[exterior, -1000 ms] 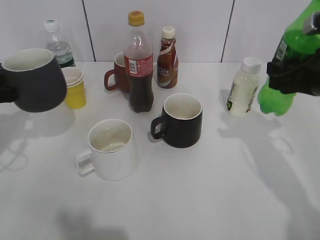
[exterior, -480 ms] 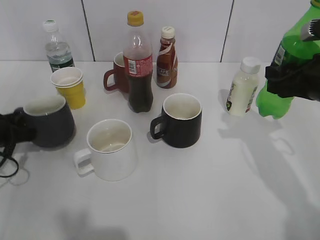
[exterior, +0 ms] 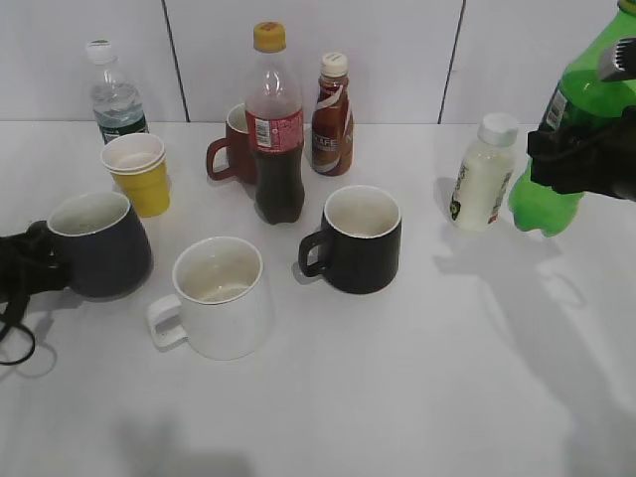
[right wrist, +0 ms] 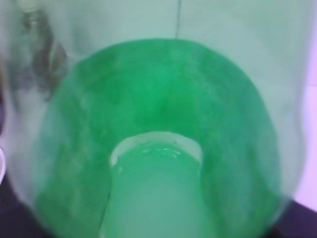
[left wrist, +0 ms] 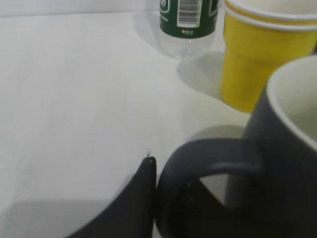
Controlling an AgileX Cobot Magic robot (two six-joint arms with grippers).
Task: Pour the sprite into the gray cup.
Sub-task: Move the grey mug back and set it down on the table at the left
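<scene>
The gray cup point(exterior: 99, 248) stands on the table at the far left, white inside showing, handle pointing left. My left gripper point(exterior: 35, 256) is shut on that handle. In the left wrist view one dark finger point(left wrist: 148, 193) presses against the handle loop of the gray cup point(left wrist: 282, 163). The sprite point(exterior: 581, 99), a green bottle, hangs at the far right, tilted with its top out of frame. My right gripper point(exterior: 581, 164) is shut around its middle. The right wrist view is filled by the green body of the sprite point(right wrist: 163, 99).
A white mug point(exterior: 219, 298) and a black mug point(exterior: 360, 238) stand mid-table. Behind them are a cola bottle point(exterior: 276, 129), a brown coffee bottle point(exterior: 333, 104) and a red-brown mug point(exterior: 237, 149). Stacked yellow cups point(exterior: 139, 171) and a water bottle point(exterior: 111, 94) are back left. A small white bottle point(exterior: 485, 179) stands beside the sprite.
My left gripper has brought the gray cup down from the air onto the table at the left, then nudged it slightly right. The sprite has barely moved.
</scene>
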